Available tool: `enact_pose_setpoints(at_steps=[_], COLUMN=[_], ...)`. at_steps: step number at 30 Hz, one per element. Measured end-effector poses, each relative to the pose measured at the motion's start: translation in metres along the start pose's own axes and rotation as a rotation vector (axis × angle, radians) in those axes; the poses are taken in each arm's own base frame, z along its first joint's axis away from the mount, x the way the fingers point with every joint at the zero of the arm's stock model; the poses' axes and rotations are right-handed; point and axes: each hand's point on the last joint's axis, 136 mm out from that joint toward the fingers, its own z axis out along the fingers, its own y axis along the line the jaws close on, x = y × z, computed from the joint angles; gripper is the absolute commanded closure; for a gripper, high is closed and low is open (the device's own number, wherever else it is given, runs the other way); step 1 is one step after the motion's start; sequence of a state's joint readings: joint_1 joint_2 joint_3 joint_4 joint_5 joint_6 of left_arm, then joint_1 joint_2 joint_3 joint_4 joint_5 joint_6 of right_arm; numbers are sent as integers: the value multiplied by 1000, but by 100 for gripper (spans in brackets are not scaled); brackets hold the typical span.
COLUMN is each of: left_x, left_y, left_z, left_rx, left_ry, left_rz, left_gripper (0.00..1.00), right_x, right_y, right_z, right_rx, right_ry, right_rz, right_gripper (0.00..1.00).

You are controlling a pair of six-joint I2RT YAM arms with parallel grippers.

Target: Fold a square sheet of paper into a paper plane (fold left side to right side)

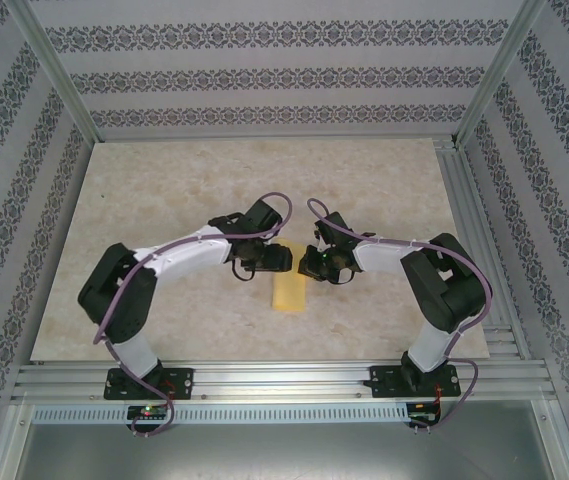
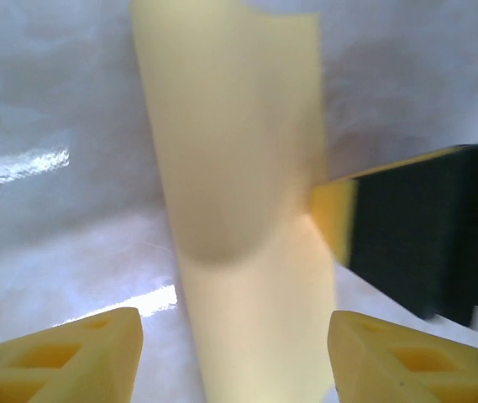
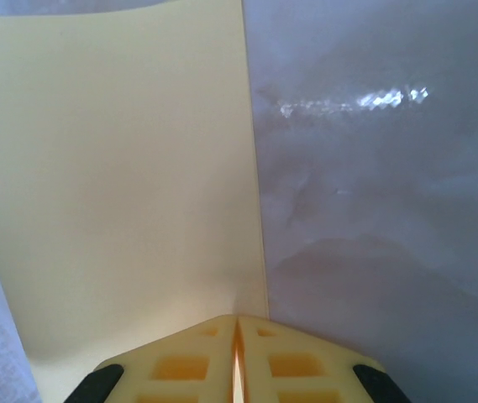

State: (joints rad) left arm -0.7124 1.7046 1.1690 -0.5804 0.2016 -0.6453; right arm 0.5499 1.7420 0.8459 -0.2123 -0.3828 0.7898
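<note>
Right gripper (image 3: 237,326): fingers clamped together on the near edge of the folded square sheet of paper (image 3: 121,185), whose straight right edge runs away across the tabletop.
Left gripper (image 2: 232,323): fingers spread wide, a bowed strip of the paper rising between them.
Paper's place: mid-table, under the two meeting grippers, its free end pointing toward the arm bases.
Open room: bare marbled table (image 1: 164,190) on every side, with the frame rails (image 1: 64,80) well apart.
</note>
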Motion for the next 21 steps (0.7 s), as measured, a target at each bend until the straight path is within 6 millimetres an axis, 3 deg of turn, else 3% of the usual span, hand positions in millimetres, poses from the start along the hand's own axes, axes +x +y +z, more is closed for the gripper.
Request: enact_pose_setpoints(at_steps=[3, 5, 13, 21], left_x=[-8, -7, 15, 19], left_y=[-12, -17, -11, 0], left_z=[-17, -16, 19, 33], left_rx=[63, 97, 139, 94], left_ry=[-42, -36, 71, 90], left_rz=[1, -4, -33, -32], left_gripper=[56, 60, 66, 72], right_x=[0, 0, 0, 0], right_y=[0, 0, 0, 0], right_z=[0, 0, 0, 0], right_rx=[1, 2, 2, 3], right_ry=[1, 2, 1, 2], right_rz=[0, 0, -3, -3], right_gripper=[90, 90, 90, 90])
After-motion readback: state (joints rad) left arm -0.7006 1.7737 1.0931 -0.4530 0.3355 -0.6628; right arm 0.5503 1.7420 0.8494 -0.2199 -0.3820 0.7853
